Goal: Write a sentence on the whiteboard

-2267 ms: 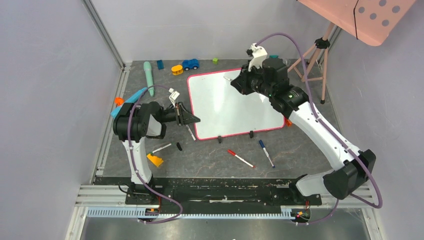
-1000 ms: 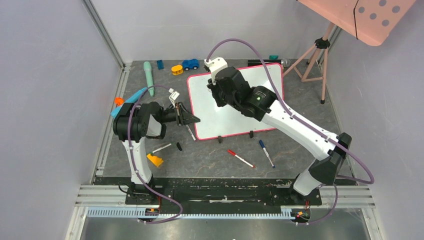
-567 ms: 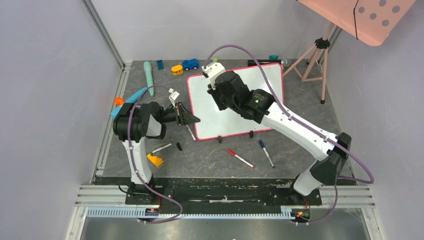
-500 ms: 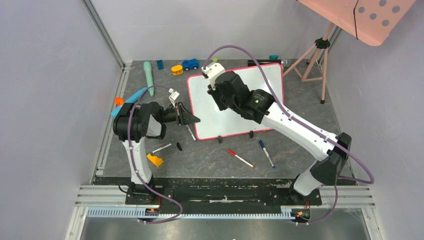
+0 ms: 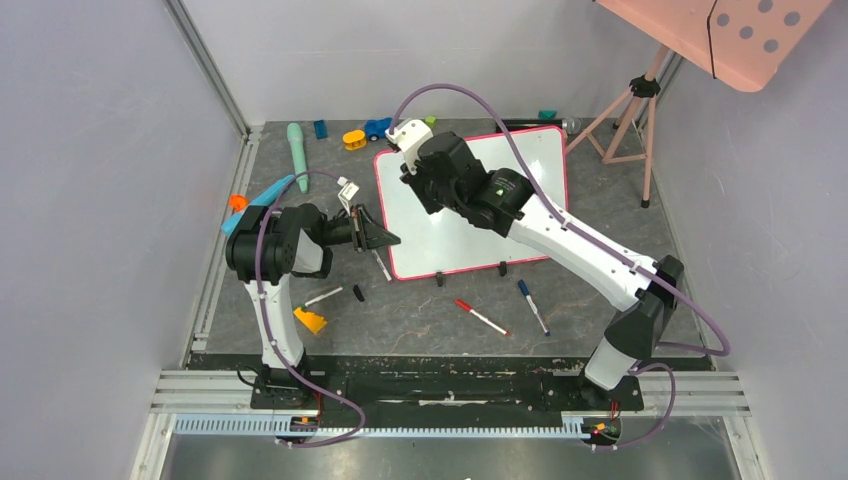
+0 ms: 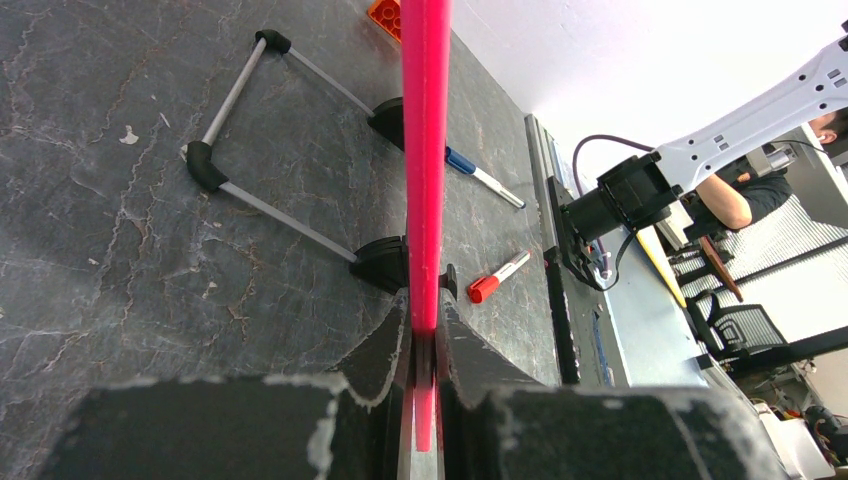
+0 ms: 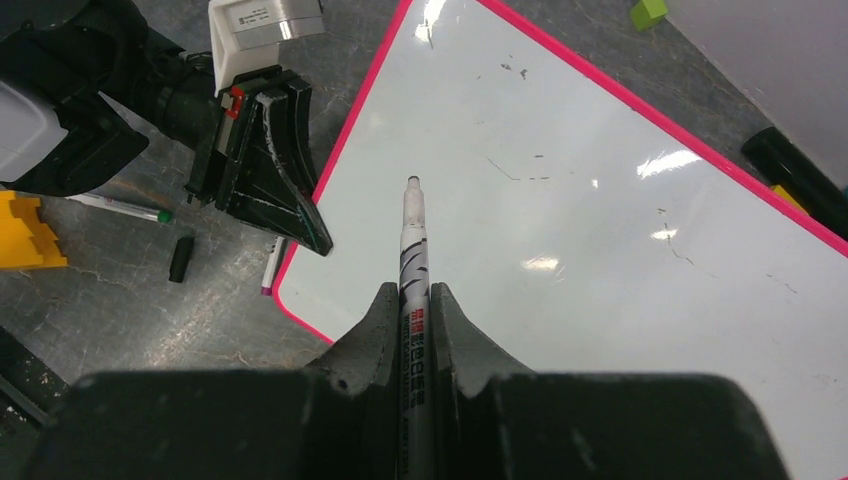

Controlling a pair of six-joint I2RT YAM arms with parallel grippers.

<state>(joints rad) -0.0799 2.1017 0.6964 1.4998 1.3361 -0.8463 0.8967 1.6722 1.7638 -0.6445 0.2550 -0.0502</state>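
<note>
Whiteboard glossy, reflective; tabletop matt dark marbled; fingers black plastic, edges worn

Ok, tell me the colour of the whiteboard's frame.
Bright pink-red. The whiteboard frame shows best in the right wrist view.

The top camera looks steeply down from high behind the near edge, taking in the whole worktop and board. The left wrist camera sits low, close behind the left fingers, sighting along the board's edge toward the right arm. The right wrist camera looks down past the right fingers and marker onto the board, sharing the left fingers with the top view.
</note>
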